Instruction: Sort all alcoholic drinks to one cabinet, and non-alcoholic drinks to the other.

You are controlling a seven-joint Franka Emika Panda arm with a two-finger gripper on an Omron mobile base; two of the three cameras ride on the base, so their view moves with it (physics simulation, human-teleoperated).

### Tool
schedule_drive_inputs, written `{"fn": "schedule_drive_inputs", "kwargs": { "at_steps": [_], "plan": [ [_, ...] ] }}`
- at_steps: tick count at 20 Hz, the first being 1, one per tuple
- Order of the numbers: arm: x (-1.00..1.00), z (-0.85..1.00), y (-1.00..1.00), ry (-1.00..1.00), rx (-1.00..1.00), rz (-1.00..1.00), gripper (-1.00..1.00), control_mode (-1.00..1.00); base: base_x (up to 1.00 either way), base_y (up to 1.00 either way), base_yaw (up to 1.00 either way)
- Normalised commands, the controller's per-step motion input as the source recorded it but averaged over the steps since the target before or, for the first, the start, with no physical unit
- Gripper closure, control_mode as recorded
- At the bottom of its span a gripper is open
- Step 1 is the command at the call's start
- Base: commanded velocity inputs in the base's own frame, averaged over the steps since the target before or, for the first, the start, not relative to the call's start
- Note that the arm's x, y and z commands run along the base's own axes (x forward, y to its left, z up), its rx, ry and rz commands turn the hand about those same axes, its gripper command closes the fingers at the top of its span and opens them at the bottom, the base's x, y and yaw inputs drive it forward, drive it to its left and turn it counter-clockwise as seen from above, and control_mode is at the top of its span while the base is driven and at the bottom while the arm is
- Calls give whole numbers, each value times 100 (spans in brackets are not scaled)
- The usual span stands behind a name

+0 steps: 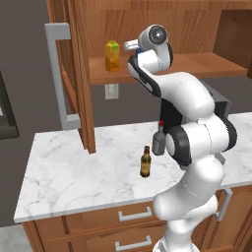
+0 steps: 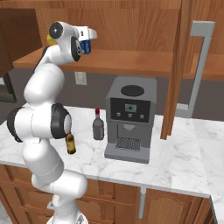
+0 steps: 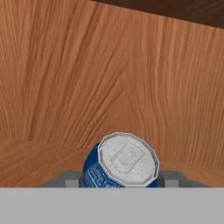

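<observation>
**Robot arm holds a blue soda can inside an upper kitchen cabinet**

A rendered kitchen with wooden cabinets above a white marble counter [image 1: 74,162]. A white robot arm with dark joints reaches up into the open cabinet. In the right base view, at upper left of the frame, its two-finger gripper [image 2: 86,46] is half closed around a small blue soda can [image 2: 86,46], just above the wooden cabinet shelf [image 2: 131,61]. In the hand view the can sits bottom centre, its silver lid facing the camera, with a grey fingertip [image 3: 69,178] pressed to each side and wood grain behind it. The can looks gripped by its sides so it can be set down upright.

In the left base view, a yellow-orange juice carton with a green top [image 1: 112,56] stands on the same shelf at upper centre, left of the arm. Carrying the can here seems meant to group the two non-alcoholic drinks together.

Lower in that frame, a slim brown glass beer bottle with a yellow label [image 1: 145,162] and a squat grey bottle with a red cap [image 1: 158,140] stand near each other on the counter, not yet sorted. A grey coffee machine [image 2: 130,118] stands right of the grey bottle in the right base view.
</observation>
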Motion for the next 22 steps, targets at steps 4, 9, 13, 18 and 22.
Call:
{"fn": "schedule_drive_inputs", "kwargs": {
  "at_steps": [4,9,13,18,22],
  "plan": [
    [25,-23,0,5,0,0,100,-100,0,0,0],
    [24,-18,0,6,0,0,100,-100,0,0,0],
    [31,-11,0,7,0,0,100,-100,0,0,0],
    [21,-15,0,6,0,0,100,-100,0,0,0],
    [8,-18,0,4,0,0,-100,-100,0,0,0]
  ]
}}
